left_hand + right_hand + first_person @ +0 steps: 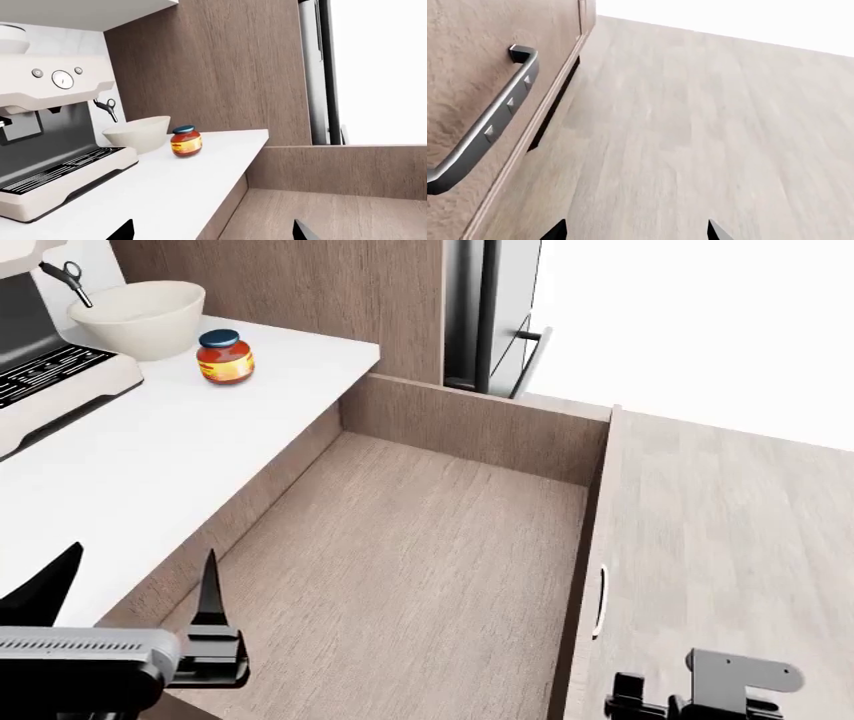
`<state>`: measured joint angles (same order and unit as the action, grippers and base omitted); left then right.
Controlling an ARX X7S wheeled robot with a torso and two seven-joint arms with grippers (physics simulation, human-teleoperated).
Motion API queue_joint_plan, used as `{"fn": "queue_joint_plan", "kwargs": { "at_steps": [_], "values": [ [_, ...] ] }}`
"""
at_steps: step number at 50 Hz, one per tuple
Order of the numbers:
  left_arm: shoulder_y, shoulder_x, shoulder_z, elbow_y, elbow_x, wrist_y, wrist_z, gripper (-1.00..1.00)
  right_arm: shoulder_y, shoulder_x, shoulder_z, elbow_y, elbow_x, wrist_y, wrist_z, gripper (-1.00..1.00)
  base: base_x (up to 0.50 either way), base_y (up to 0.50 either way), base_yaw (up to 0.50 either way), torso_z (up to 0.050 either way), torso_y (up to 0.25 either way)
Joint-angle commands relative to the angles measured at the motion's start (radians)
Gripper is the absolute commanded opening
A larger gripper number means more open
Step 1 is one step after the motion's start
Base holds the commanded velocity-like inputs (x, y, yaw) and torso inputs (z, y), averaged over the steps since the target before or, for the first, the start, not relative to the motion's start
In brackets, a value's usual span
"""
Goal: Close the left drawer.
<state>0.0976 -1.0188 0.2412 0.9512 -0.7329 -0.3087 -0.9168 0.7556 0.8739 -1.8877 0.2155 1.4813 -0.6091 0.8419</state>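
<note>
Standing pulled far out from under the white countertop (pixel 200 440), the left drawer (pixel 400 550) shows its bare wooden floor; its dark bar handle (pixel 484 132) runs along the front panel; the left gripper (pixel 134 585) hovers over the drawer's near corner, jaws spread wide; the right gripper (pixel 635 231) faces the floor beside the front, likewise spread; a sauce jar (pixel 224 356) stands beside a white bowl (pixel 139 318).

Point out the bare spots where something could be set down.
The open left drawer is bare inside. The white counter is free between the jar and the drawer. The far counter is crowded: bowl, jar and coffee machine.
</note>
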Motion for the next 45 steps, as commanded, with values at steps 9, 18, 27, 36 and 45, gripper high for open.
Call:
{"fn": "queue_joint_plan", "kwargs": {
  "at_steps": [9,18,27,36,45],
  "values": [
    [0.002,0.000,0.009,-0.005,0.008,0.006,0.000,1.00,-0.059,-0.103,0.036,0.183,0.118,0.029,-0.138,1.00,0.00,0.00,0.00,0.000,0.000],
    [-0.013,0.003,0.015,-0.006,0.001,-0.005,-0.003,1.00,-0.084,-0.133,0.052,0.264,0.160,0.045,-0.184,1.00,0.00,0.00,0.00,0.000,0.000],
    [-0.012,-0.005,0.008,-0.004,-0.007,-0.001,-0.005,1.00,-0.036,-0.127,0.048,0.222,0.125,0.061,-0.161,1.00,0.00,0.00,0.00,0.000,0.000],
    [-0.009,-0.002,0.015,-0.006,0.000,0.003,-0.005,1.00,-0.009,-0.100,0.034,0.148,0.074,0.063,-0.120,1.00,0.00,0.00,0.00,0.000,0.000],
    [-0.007,-0.004,0.016,-0.007,0.002,0.005,-0.005,1.00,-0.003,-0.129,0.033,0.179,0.077,0.088,-0.147,1.00,0.00,0.00,0.00,0.000,0.000]
  ]
}}
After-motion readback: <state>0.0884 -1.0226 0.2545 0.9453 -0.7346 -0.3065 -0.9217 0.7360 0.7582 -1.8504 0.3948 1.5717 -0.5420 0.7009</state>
